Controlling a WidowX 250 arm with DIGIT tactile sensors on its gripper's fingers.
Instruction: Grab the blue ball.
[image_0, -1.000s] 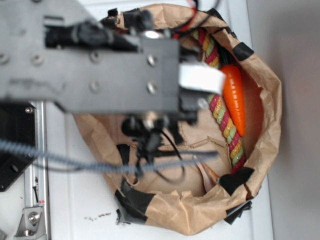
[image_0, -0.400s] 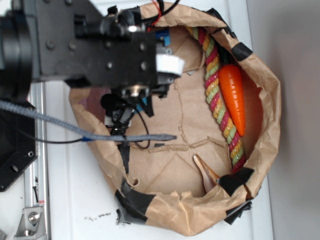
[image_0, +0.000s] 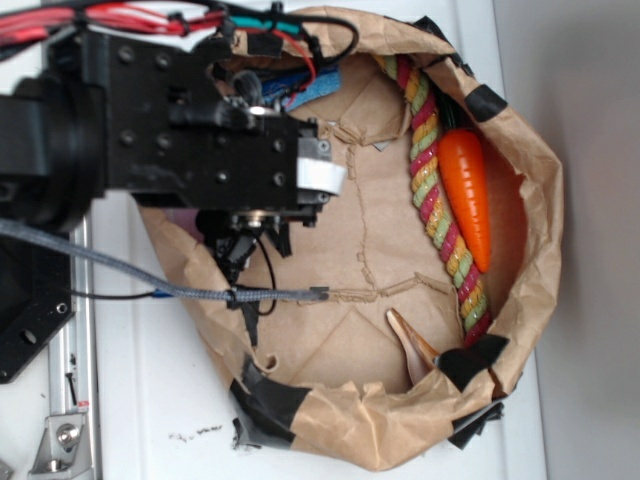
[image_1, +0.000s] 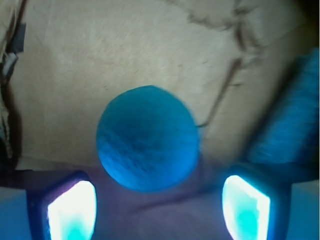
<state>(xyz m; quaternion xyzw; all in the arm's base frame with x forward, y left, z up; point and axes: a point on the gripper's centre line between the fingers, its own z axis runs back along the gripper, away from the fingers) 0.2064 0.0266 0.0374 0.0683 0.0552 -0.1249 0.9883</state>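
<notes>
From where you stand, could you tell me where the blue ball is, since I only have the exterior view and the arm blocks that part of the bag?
Observer: The wrist view shows the blue ball on the brown paper floor, ahead of the hand and roughly centred between its fingers.
Operator: Thank you. Is the hand open?
Observer: Yes, both fingertips stand wide apart, neither touching the ball.
Operator: Is anything close beside it?
Observer: A flat blue strip lies off to the right of the wrist view, apart from the ball.
</notes>
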